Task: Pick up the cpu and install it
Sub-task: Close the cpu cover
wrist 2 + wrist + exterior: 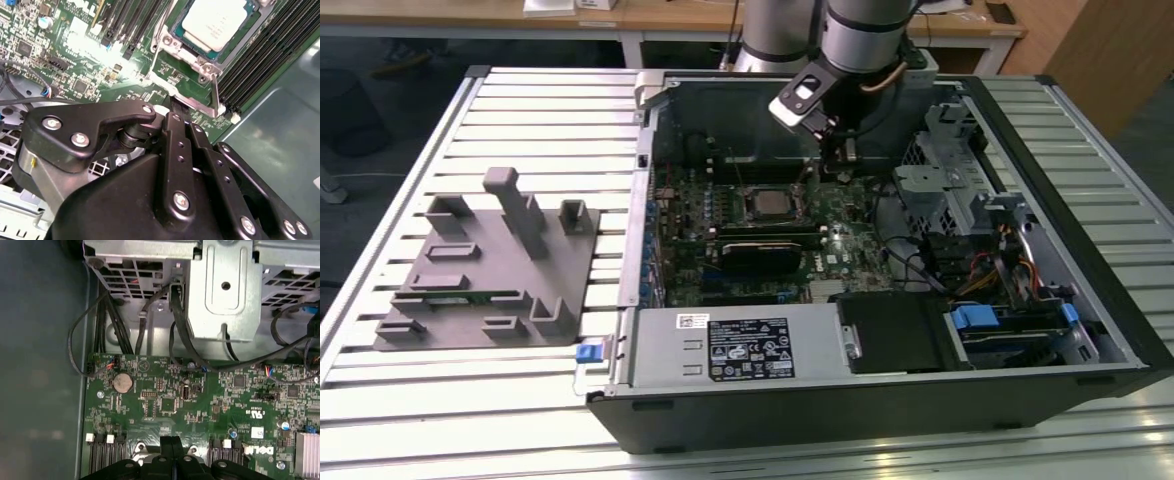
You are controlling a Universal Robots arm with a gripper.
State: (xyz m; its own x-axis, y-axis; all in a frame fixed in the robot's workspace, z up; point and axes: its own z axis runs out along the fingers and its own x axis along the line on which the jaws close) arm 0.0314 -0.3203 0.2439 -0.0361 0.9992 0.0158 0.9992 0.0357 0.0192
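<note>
Cpu [215,22] already seated in socket [167,44], gripper [177,107] pinched closed w/ nothing held, tip just beside upright socket lever [215,95]: prob. latching step, needing steady downward push on lever.

Slatted table in a workshop
Pale slatted table [520,110] under even light; wooden desk [680,18] behind, wooden panel [1107,60] at the exterior view's right, dark floor [454,50].

open room above the cpu [767,205]; socket lever [215,92] and drive cage [941,185] stand close.
</note>
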